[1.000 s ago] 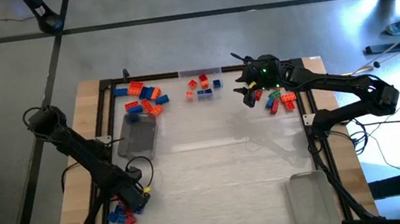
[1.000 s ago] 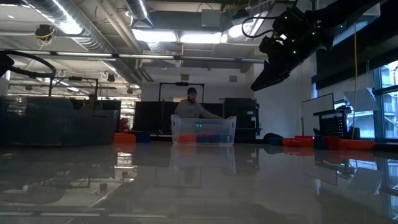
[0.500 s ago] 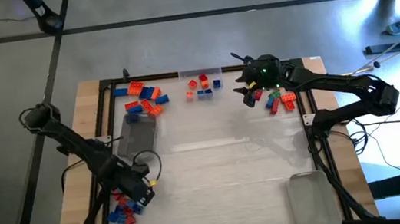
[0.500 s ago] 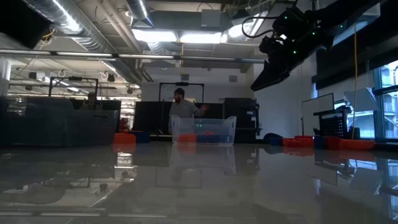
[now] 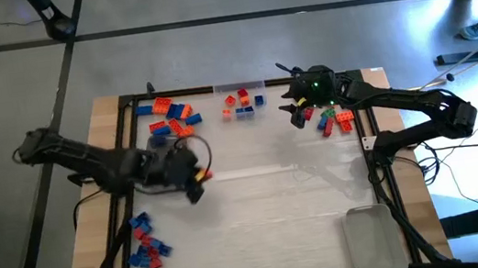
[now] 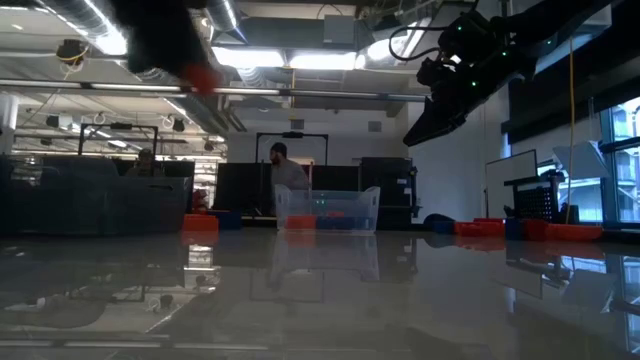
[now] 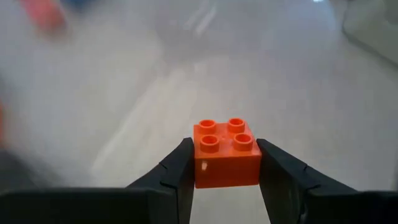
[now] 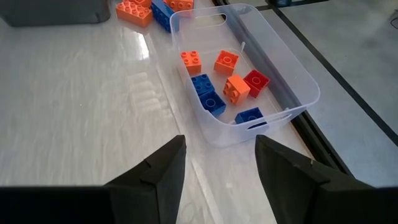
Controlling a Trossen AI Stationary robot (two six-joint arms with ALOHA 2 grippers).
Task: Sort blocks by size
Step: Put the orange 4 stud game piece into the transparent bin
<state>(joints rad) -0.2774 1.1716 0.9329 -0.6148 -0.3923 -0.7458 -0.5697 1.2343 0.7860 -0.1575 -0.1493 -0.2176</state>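
Orange block (image 7: 226,153) in left pincer (image 7: 226,163), clearest in wrist view

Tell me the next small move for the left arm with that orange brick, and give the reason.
Probably carry it on toward the clear tray at the table's far edge. The left gripper is shut on a small orange four-stud brick, held above the table, and the tray already holds similar small bricks. The right gripper hangs open near the tray, so keep clear of it.

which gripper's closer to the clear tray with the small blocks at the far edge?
Right. The right gripper hovers open just beside the clear tray. The left gripper, shut on an orange block, is farther off, toward the table's middle-left.
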